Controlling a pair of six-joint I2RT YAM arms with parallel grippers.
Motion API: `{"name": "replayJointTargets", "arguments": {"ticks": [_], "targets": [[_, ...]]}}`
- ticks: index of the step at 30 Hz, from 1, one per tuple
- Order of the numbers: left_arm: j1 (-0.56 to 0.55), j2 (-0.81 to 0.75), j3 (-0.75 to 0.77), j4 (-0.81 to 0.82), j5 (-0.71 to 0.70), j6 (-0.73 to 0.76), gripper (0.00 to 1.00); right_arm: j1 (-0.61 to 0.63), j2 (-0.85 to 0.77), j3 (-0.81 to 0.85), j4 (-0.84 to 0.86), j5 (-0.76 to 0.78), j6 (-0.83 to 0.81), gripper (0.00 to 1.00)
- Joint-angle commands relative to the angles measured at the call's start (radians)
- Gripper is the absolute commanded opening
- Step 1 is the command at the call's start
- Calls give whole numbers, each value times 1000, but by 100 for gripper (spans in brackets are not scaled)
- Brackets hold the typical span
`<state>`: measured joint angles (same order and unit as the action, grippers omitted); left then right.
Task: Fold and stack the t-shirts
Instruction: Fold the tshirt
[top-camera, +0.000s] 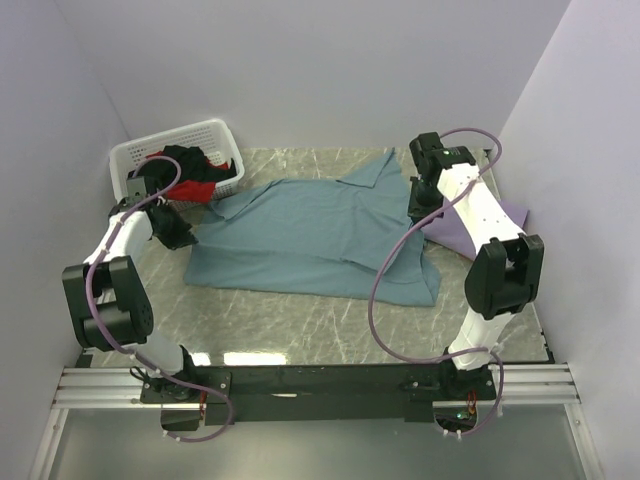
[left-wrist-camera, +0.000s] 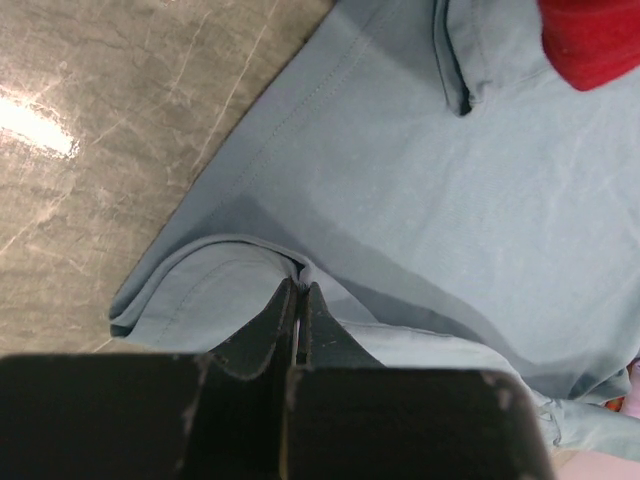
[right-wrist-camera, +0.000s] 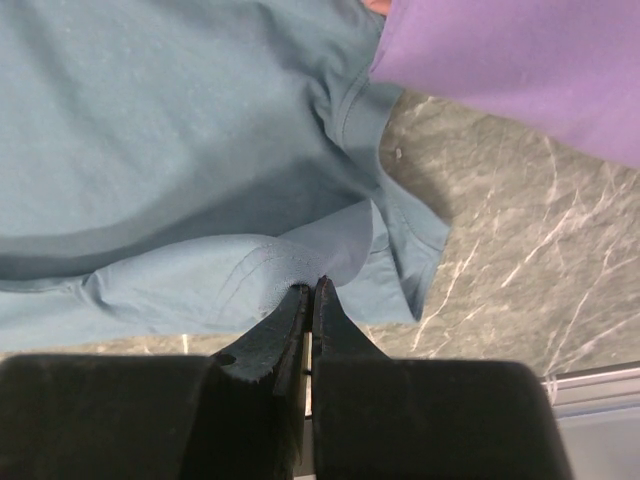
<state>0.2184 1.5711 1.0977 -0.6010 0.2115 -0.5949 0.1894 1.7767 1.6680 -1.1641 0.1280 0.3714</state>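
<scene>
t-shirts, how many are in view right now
4. Teal t-shirt spread across the table; lavender t-shirt at the right edge; black t-shirt and red t-shirt bunched in the white basket, far left. More may be hidden there.

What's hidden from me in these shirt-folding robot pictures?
1. Lavender t-shirt: top view, the right arm covers most; right wrist view, the edge cuts it off.
2. Black t-shirt and red t-shirt in the basket: top view, bunched together, partly behind the left arm.
3. How much teal t-shirt the left gripper and right gripper pinch: wrist views, closed jaws hide it.
</scene>
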Motion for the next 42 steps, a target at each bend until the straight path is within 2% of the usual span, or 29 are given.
{"name": "replayJointTargets", "arguments": {"ticks": [1,7,8,11,12,14,15,16,18,19,20,22,24,27,30,34,36,42], "targets": [[-2,10,25,41,9,21,0,-11,13,50,17,32,-29,0],[-2,29,44,52,-14,20,1,-11,62,88,18,24,-45,0],[-4,27,47,52,-18,18,4,-13,72,96,20,21,-48,0],[-2,14,60,61,-26,9,18,-11,110,142,18,12,-57,0],[-2,4,68,61,-29,4,32,-11,134,156,15,10,-61,0],[-4,-17,73,63,-37,-3,48,-13,165,216,11,-1,-72,2],[-5,-26,71,64,-37,-6,51,-11,199,240,9,-7,-75,9],[-10,-37,68,69,-41,-9,54,-13,216,289,6,-14,-80,27],[-24,-69,56,72,-53,-14,61,-10,257,344,-12,-27,-86,38],[-42,-78,50,73,-60,-16,63,-13,269,405,-29,-27,-88,53],[-53,-86,38,72,-63,-22,64,-13,277,429,-42,-24,-91,63],[-82,-106,18,73,-54,-34,67,-15,264,429,-46,-30,-91,76],[-99,-125,-30,93,-32,-62,68,-13,198,373,-16,-57,-85,79],[-129,-144,-107,135,-9,-104,68,-15,57,149,79,-155,-52,79],[-140,-149,-177,182,54,-144,68,-13,-68,-151,165,-250,-3,74],[-140,-132,-229,198,65,-158,70,-8,-158,-386,265,-336,49,71],[-139,-109,-249,201,63,-155,72,-4,-168,-462,300,-346,61,70],[-122,-43,-274,205,28,-128,76,2,-109,-531,357,-347,63,69]]}}
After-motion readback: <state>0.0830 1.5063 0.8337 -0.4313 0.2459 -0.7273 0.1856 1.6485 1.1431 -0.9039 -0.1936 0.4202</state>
